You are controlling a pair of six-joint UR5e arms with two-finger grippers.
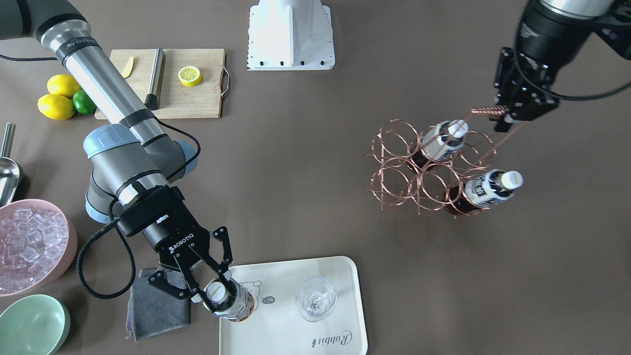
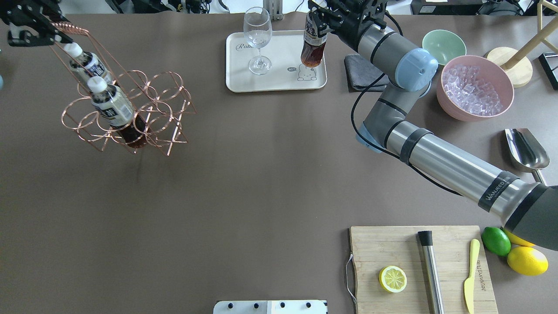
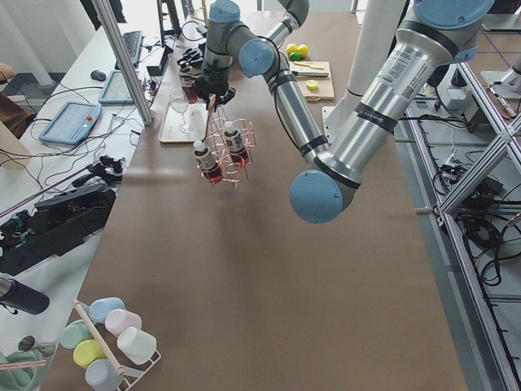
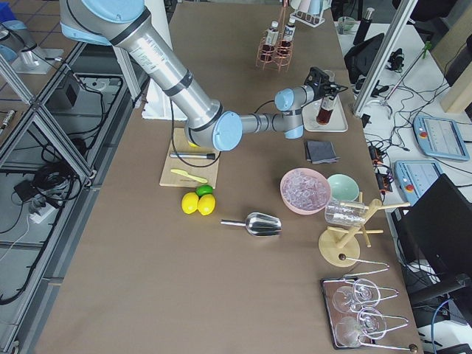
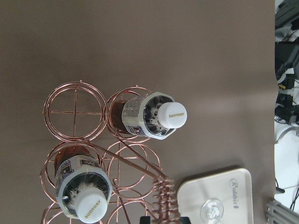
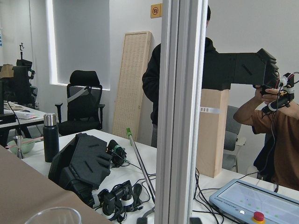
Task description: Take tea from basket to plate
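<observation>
three bottles of tea (image 2: pixel 111 109): two in the basket (image 2: pixel 162 114), one at the plate (image 2: pixel 279 83). one basket, with six ring cells, toward the desk's left edge. one plate at the far edge, with one wine glass (image 2: pixel 258 39) on it. one grey cloth (image 2: pixel 359 74). two bowls near the far right corner: one pink bowl (image 2: pixel 462 114) of ice cubes and one green bowl (image 2: pixel 442 46). one metal scoop (image 2: pixel 525 150) by the right edge. one cutting board (image 2: pixel 383 244) at the near edge, carrying one lemon half (image 2: pixel 392 279), one yellow knife (image 2: pixel 471 274) and one metal rod (image 2: pixel 430 270). two whole lemons (image 1: pixel 55 107), one lime (image 1: pixel 84 102).
</observation>
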